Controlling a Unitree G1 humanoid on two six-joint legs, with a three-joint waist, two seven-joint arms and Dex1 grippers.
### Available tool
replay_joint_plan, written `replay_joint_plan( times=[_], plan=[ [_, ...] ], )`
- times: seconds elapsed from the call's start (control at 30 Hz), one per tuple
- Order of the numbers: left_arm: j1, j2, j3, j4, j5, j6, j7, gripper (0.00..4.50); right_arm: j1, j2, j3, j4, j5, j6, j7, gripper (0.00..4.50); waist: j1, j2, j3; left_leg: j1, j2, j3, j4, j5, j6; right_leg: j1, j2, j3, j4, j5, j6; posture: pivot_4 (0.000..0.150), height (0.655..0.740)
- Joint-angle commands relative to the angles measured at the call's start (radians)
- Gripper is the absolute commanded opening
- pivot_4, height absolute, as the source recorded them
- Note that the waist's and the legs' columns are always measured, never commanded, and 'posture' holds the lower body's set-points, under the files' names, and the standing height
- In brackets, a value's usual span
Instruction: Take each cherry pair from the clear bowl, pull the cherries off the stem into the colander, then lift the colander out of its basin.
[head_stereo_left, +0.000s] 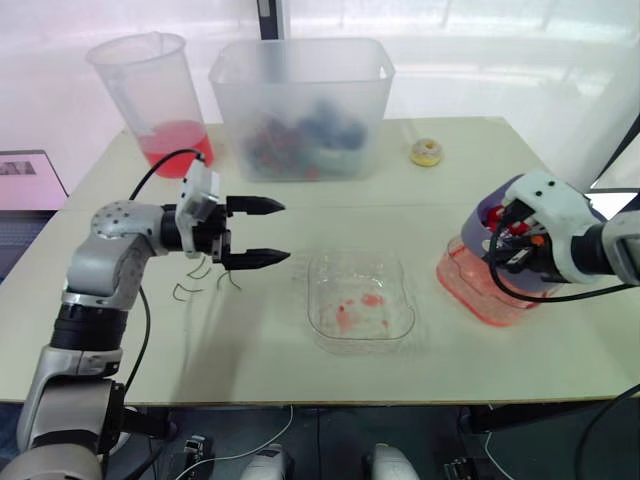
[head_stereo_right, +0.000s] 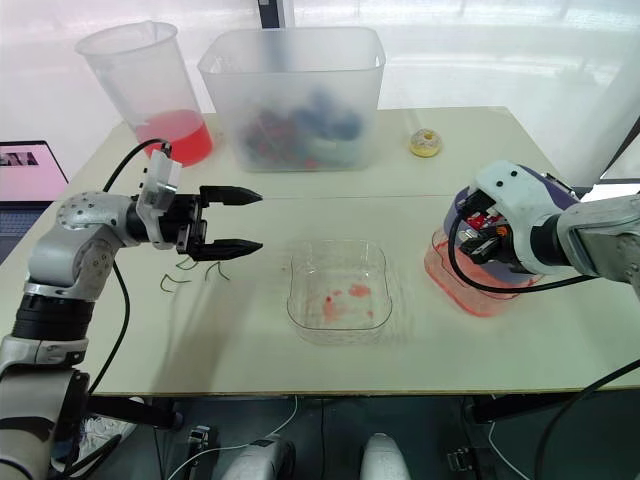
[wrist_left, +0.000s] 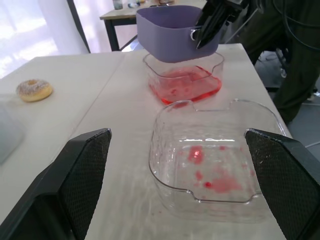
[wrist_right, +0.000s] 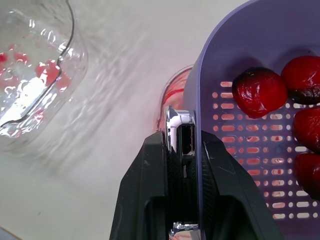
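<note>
- While the left tool hangs well above the surface with its black fingers spread wide and nothing between them, the right tool is pinched narrow on the wall of the purple colander, one finger inside and one outside.
- Colander is at the robot's right side of the surface, held up over its basin. Its bottom is about level with the basin rim; can't tell whether the two touch.
- Basin is clear plastic with red juice pooled in the bottom.
- Cherries lie loose on the slotted colander floor. At least four are visible, red and wet.
- Clear bowl sits mid-surface between the two tools, apart from both. It has red juice smears on its floor and no cherry pairs.
- A few thin bare stems lie on the surface right under and beside the left tool, to the left of the clear bowl.
- At the far edge, a measuring jug holds red liquid, and a frosted bin beside it holds dark fruit-like shapes, contents blurred.
- A donut lies alone on the far right part of the surface, well apart from the basin.
</note>
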Motion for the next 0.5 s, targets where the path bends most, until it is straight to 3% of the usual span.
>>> replay_joint_plan(
  times=[0.03,0.5],
  plan=[
    [-0.033,-0.002,0.001,0.006,0.006,-0.025,-0.014,4.5,0.012,-0.039,-0.076,-0.046,0.017,0.006,-0.017,0.23,-0.001,0.0,0.0,0.0,0.0,0.0,0.0,0.0,0.0,0.0,0.0,0.0,0.0,0.0,0.0,0.15,0.74],
    [-0.069,-0.002,-0.026,0.043,0.025,-0.014,-0.053,4.5,0.004,-0.06,-0.122,-0.158,0.029,0.006,-0.023,0.23,-0.001,0.0,0.0,0.0,0.0,0.001,0.0,0.0,0.0,0.0,0.0,0.0,0.0,0.0,0.0,0.15,0.74]
  ],
)
